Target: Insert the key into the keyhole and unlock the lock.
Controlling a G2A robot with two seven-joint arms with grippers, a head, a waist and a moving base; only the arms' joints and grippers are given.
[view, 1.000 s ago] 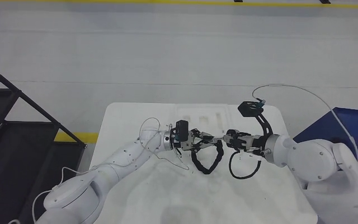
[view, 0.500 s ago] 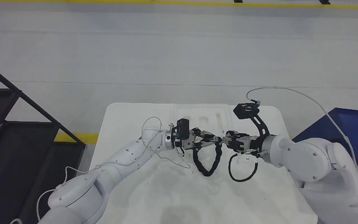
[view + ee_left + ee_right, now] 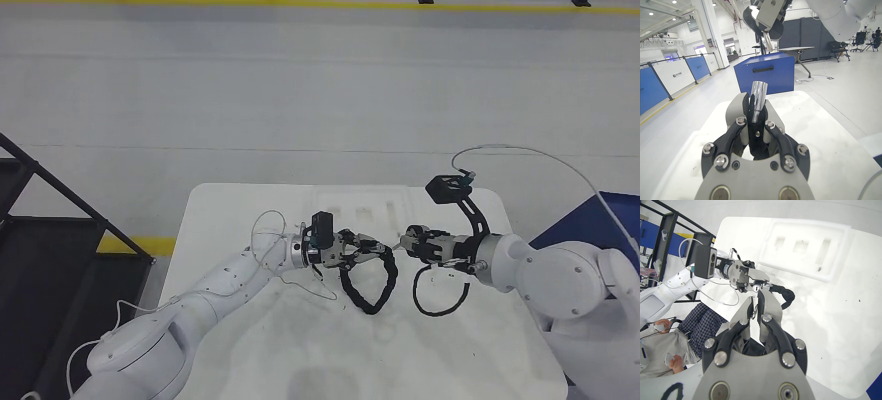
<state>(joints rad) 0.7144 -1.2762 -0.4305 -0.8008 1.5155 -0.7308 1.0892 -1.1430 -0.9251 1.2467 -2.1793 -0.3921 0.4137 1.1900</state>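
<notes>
The left claw [image 3: 756, 101] is clamped on the lock [image 3: 758, 94], a chrome cylinder with a black cable [image 3: 372, 290] looped below it. The lock is held above the tabletop [image 3: 300, 340], just on the robot's side of the foam tray [image 3: 804, 247]. The right claw [image 3: 755, 295] is clamped on the key [image 3: 754, 303], also on the robot's side of the foam tray. The key tip points toward the keyhole [image 3: 755, 288] and is near it, with a gap between them.
</notes>
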